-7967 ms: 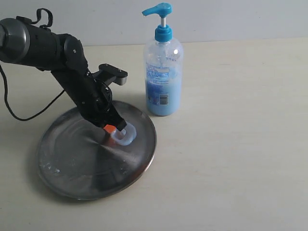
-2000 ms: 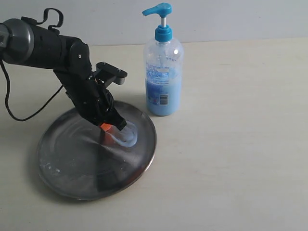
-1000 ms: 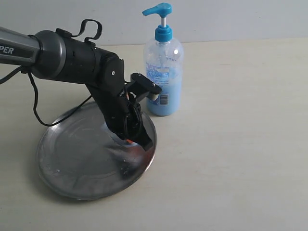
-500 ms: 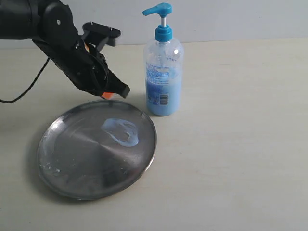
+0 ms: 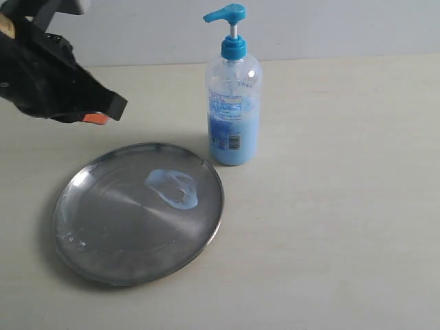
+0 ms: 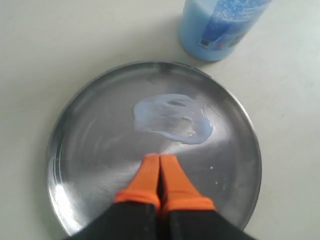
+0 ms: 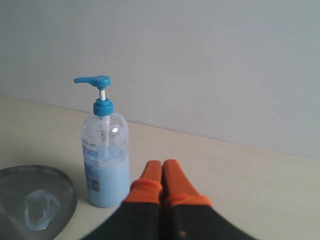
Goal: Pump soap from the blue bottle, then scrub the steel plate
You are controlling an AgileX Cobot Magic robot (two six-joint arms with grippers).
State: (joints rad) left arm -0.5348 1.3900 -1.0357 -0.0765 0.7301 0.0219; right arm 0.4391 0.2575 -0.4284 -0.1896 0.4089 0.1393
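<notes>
Steel plate (image 6: 90,150): stiff, likely light, slick with smeared soap (image 6: 172,117) just ahead of left gripper (image 6: 159,159), fingers pressed together, empty; take by rim.

Plate (image 6: 75,150), beneath the left pincer (image 6: 159,159): polished grey metal, glossy, with streaked reflections. Soap (image 6: 170,117), just ahead of that pincer's tips: pale blue smear, wet and glossy. Bottle (image 5: 234,130), beyond the soap: clear, smooth plastic with glare spots. Its pump head (image 5: 227,14) is opaque glossy blue plastic and its label (image 5: 225,120) looks printed. Left and right pincer (image 7: 161,162) fingers (image 6: 147,175): orange, matt covering. Counter (image 5: 330,206): pale, matt, even.
</notes>
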